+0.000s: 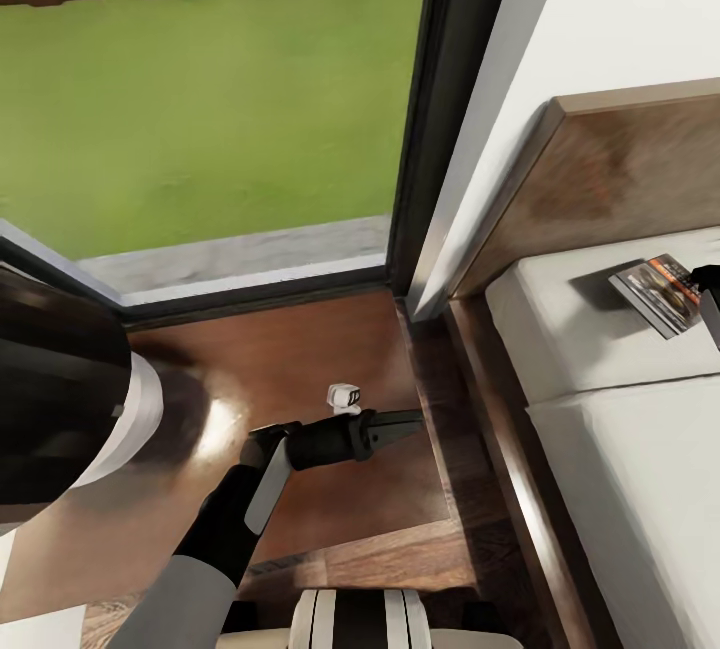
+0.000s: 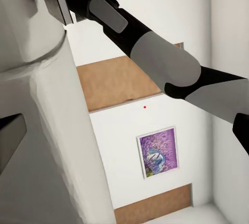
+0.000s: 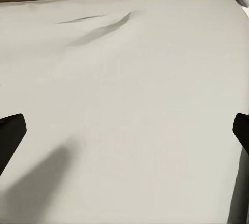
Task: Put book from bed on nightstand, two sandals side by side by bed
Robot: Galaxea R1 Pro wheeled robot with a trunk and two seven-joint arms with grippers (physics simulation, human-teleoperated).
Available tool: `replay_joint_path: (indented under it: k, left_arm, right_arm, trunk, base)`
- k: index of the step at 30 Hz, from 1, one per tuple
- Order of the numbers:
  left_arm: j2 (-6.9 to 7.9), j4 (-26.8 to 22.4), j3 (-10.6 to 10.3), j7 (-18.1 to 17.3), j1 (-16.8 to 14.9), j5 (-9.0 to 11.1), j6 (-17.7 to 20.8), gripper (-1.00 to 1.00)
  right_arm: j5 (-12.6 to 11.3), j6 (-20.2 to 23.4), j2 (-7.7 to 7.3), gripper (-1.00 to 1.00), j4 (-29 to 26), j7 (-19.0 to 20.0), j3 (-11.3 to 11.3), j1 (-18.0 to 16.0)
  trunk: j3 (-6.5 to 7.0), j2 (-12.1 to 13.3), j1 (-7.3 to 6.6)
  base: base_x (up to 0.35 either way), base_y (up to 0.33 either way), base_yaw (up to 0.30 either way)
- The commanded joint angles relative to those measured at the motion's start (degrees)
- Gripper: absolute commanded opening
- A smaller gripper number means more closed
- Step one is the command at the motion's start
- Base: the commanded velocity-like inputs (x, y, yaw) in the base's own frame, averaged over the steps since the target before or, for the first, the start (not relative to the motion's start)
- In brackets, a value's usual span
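A home bedroom. A low dark-brown wooden bed (image 1: 520, 229) with an off-white mattress stands beside a glossy brown nightstand (image 1: 330, 349). A tall black-framed window (image 1: 440, 109) overlooks grass, and a purple lavender picture (image 2: 157, 152) hangs on a white wall.

Book (image 1: 658, 295) flat on bed (image 1: 620, 449) mattress

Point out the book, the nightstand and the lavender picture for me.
book (image 1: 655, 294): head view, middle of its cover, lying on the mattress.
nightstand (image 1: 300, 369): head view, bare glossy top beside the bed.
lavender picture (image 2: 157, 152): left wrist view, centre of the purple print on the white wall.
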Motion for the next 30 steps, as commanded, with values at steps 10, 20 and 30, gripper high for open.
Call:
replay_joint_path:
  k: [10, 20, 30]
  left_arm:
    - [0.00, 0.0, 0.0, 0.0, 0.0, 0.3, 0.6, 1.00]
    - [0.00, 0.0, 0.0, 0.0, 0.0, 0.3, 0.6, 1.00]
    - [0.00, 0.0, 0.0, -0.1, 0.0, 0.3, 0.6, 1.00]
  right_arm:
    - [0.1, 0.3, 0.06, 1.00, 3.1, 0.2, -0.3, 0.0]
    - [0.1, 0.3, 0.06, 1.00, 3.1, 0.2, -0.3, 0.0]
    - [0.1, 0.3, 0.06, 1.00, 3.1, 0.2, -0.3, 0.0]
  trunk:
    - [-0.03, 0.0, 0.00]
    - [0.69, 1.6, -0.88]
    - [0.69, 1.6, -0.88]
  base:
    - [0.000, 0.000, 0.000]
    - [0.000, 0.000, 0.000]
    - [0.000, 0.000, 0.000]
